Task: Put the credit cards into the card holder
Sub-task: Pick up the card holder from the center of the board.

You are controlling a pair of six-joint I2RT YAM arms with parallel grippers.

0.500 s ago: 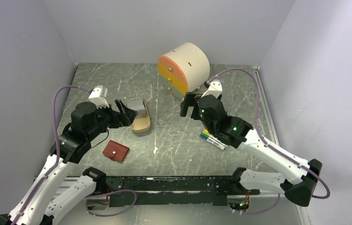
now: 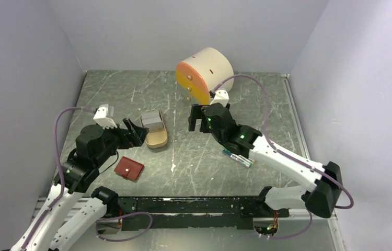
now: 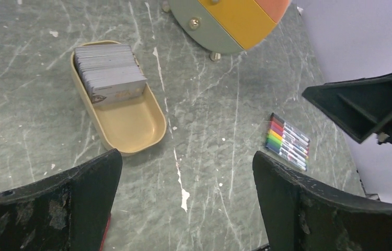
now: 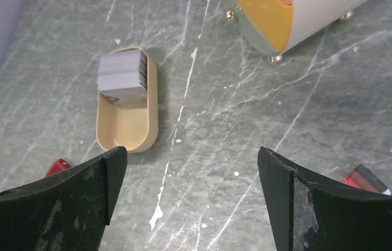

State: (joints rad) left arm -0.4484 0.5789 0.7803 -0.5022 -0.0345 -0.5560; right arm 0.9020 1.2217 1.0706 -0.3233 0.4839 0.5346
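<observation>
The right gripper [image 2: 198,120] has swung toward the left of the top view and now hangs near the middle of the frame, just below the drum-shaped drawer unit [image 2: 204,76]. The left gripper [image 2: 136,132] has drawn back a little toward the lower left. Nothing on the table [image 2: 194,151] has shifted.

Both sets of jaws stand wide apart and hold nothing; in each wrist view the two dark fingers frame bare tabletop.

The credit cards [image 2: 151,120] sit as a grey stack in the upper end of the tan oval tray [image 2: 158,140], left of centre in the top view. The lower half of the tray is bare. The left gripper hovers just beside the tray's left edge, apart from the stack. The left wrist view shows the stack in its upper left, the right wrist view likewise.

The card holder [image 2: 129,168], red and closed with its snap button up, lies flat on the table below and left of the tray, apart from it.

A bundle of coloured markers [image 2: 238,157] lies right of centre, partly under the right arm.
</observation>
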